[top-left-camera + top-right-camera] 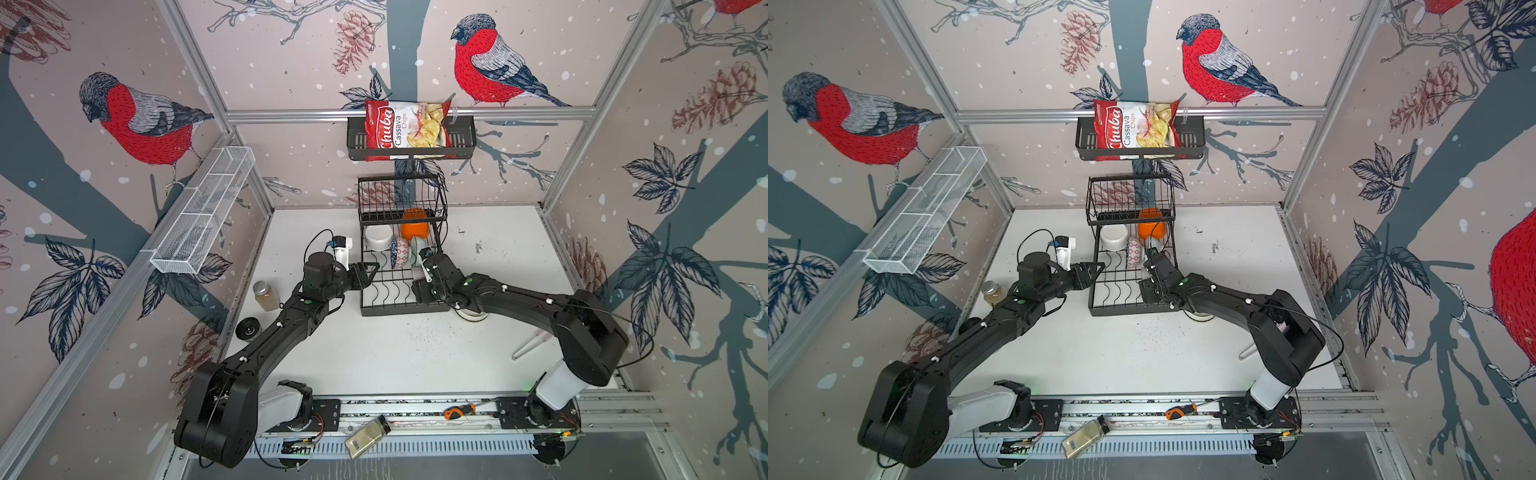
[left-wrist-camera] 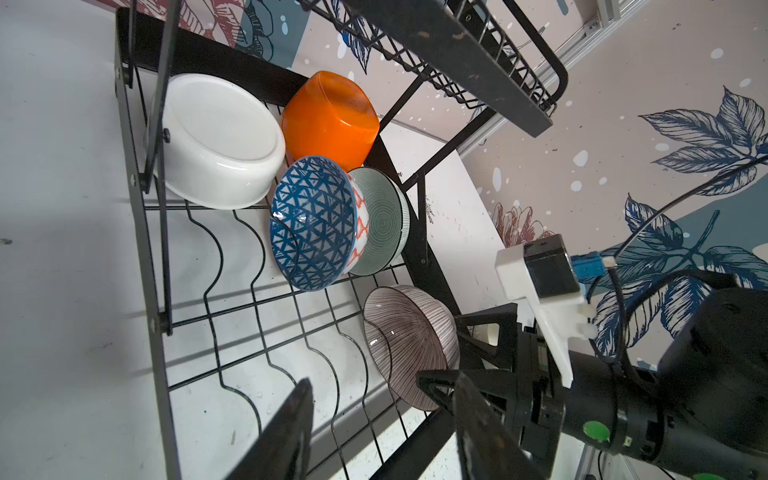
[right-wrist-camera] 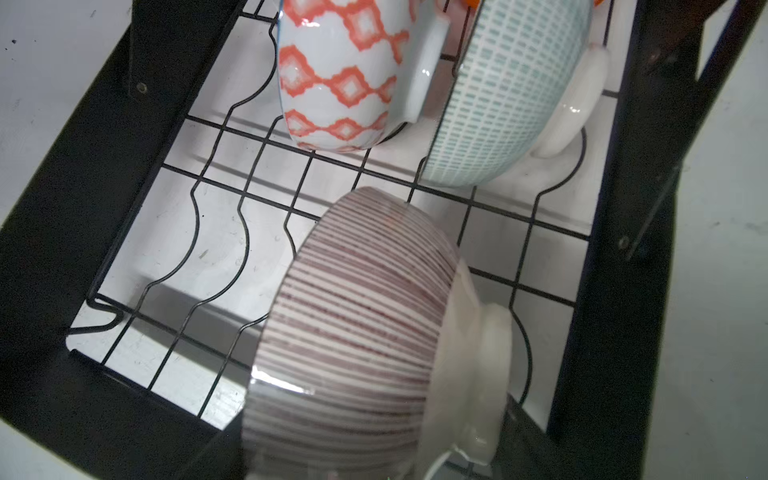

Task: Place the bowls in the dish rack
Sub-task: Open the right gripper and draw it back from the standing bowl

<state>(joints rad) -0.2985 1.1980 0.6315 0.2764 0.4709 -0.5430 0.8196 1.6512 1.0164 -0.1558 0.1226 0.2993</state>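
Wire basket (image 1: 401, 195) over orange bowl (image 1: 414, 230), striped bowl (image 2: 409, 345) gripped, jar (image 1: 266, 296) aside

Wallpaper of red-breasted birds, pine cones and dark leaves covers the far wall (image 1: 291, 62) and both side walls, framed by aluminium rails (image 1: 316, 115). A black shelf (image 1: 465, 139) holding a chips bag (image 1: 405, 129) hangs on the far wall; a white mesh trough (image 1: 199, 220) lines the left wall above the speckled white tabletop (image 1: 395, 357)

Red chips bag (image 1: 405, 129) (image 1: 1136, 129) in black wall shelf (image 1: 462, 139) (image 1: 1191, 141): large white script "Chuba", beside it "Cassava Chips" in smaller print, readable in both top views. Small print elsewhere on bag too fine to read. No other legible text, numbers or signs.
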